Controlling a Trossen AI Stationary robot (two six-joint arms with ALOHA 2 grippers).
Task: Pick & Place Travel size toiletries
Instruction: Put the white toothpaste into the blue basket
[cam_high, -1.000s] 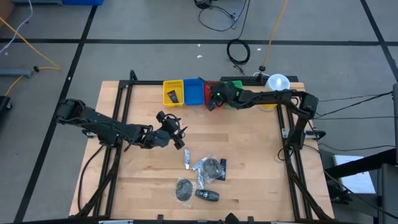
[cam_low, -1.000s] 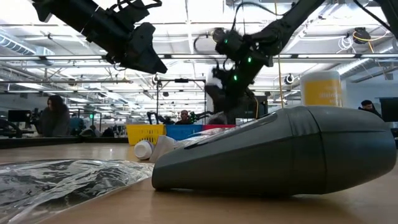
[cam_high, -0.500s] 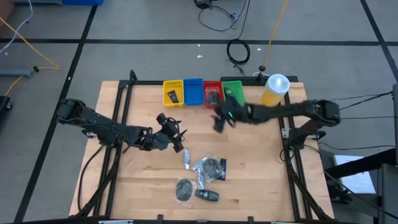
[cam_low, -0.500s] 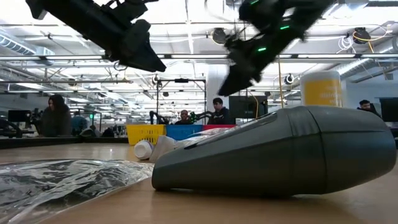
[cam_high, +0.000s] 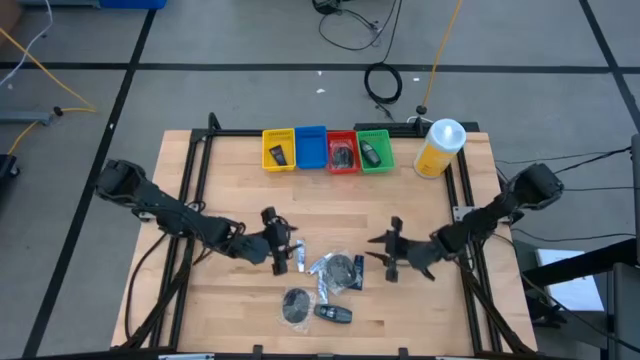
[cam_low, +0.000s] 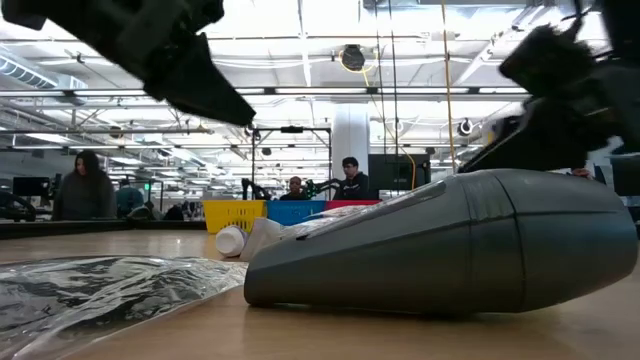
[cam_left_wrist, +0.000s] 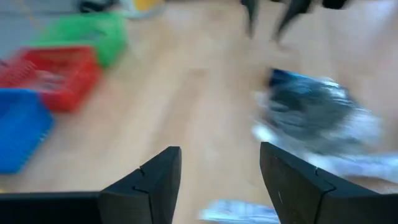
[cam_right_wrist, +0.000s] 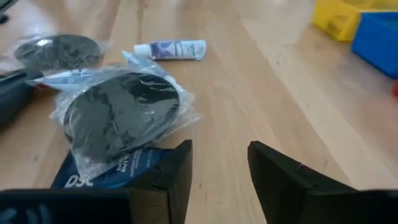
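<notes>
The right gripper (cam_high: 388, 253), fingers spread, should come down straight over the wrapped grey disc (cam_right_wrist: 121, 112), while the left gripper (cam_high: 281, 254) waits open nearby.

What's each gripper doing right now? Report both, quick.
Left gripper: open, holding nothing, beside the small tube.
Right gripper: open, holding nothing, next to the wrapped disc.

four trays (cam_high: 326, 149), two discs (cam_high: 296, 304), one yellow bottle (cam_high: 438, 147)
</notes>
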